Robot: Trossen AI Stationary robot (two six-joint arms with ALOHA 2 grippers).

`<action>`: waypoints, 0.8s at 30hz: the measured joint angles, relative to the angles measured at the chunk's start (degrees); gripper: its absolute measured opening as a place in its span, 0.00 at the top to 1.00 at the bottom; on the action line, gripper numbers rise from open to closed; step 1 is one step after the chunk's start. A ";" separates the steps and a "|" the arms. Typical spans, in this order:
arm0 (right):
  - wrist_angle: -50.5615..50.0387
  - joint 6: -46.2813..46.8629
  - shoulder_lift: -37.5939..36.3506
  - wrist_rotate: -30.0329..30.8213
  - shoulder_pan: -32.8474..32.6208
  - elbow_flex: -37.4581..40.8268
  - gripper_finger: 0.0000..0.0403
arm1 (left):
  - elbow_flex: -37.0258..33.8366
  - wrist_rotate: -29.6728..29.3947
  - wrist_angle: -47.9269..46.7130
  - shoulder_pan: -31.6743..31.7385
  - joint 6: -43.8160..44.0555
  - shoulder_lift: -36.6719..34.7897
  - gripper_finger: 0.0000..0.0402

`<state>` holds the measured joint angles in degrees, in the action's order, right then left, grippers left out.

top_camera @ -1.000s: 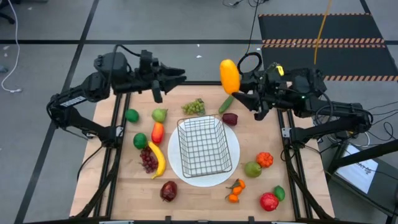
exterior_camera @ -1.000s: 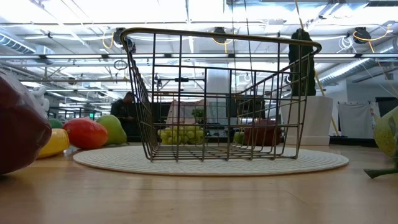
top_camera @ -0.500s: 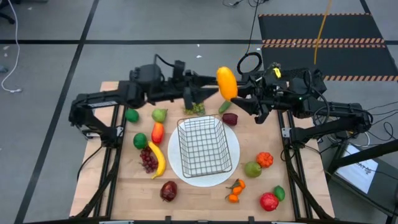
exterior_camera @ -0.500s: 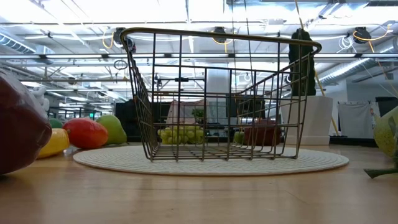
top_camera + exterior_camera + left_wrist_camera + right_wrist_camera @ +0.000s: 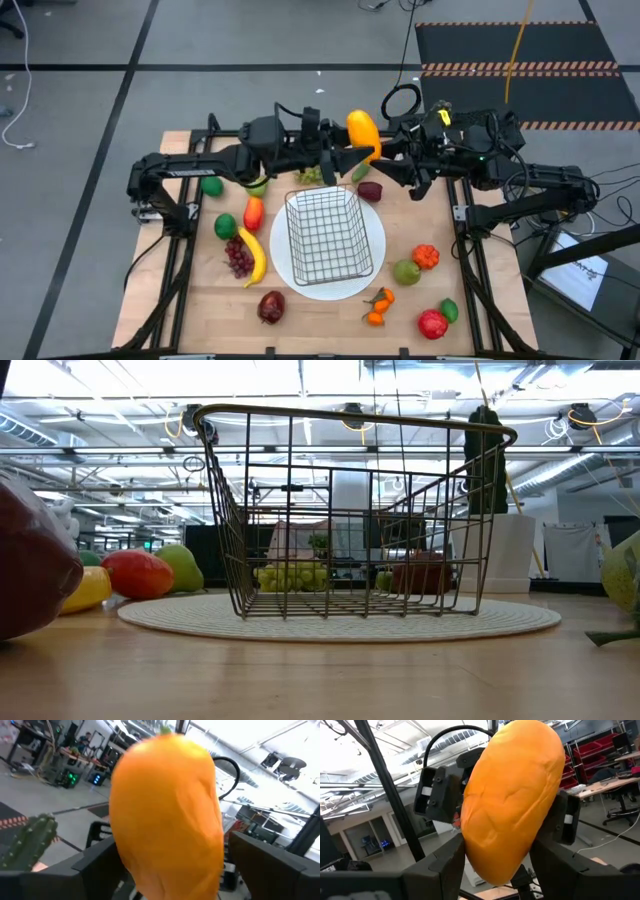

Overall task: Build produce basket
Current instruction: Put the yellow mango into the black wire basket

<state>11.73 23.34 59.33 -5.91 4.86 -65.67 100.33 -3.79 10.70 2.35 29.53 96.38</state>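
Handover of smooth orange toy pepper (image 5: 362, 133) above table's far edge.
Right gripper (image 5: 385, 150) clamped it; left gripper (image 5: 352, 160), jaws spread, flanked it — should close squarely before right lets go.

Bright overhead ceiling light; wrist views blurred up close; low-view foreground soft.

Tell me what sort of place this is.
Probably a robotics lab or workshop: a wooden table on a metal frame, toy fruit round a wire basket, workbenches and monitors behind, hazard-striped floor mat.
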 joint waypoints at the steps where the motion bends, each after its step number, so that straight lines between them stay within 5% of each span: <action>1: -0.03 0.00 0.02 -0.22 0.00 0.00 0.51 | 0.00 -0.24 0.13 0.22 -0.25 0.00 0.18; 9: -0.04 -0.24 0.04 -0.04 0.00 0.00 0.50 | 0.00 3.22 -0.35 1.11 -0.98 -0.40 0.38; 18: -0.53 4.16 0.04 3.22 -0.47 0.00 0.29 | 0.05 7.21 -5.36 3.23 -5.50 -5.54 0.30; 24: -0.94 6.17 0.04 6.80 -1.66 0.00 0.19 | 0.07 9.66 -18.32 6.53 -8.29 -11.96 0.35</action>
<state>10.79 29.51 59.37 0.89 3.21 -65.67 100.40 5.87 -7.62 8.87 21.23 84.42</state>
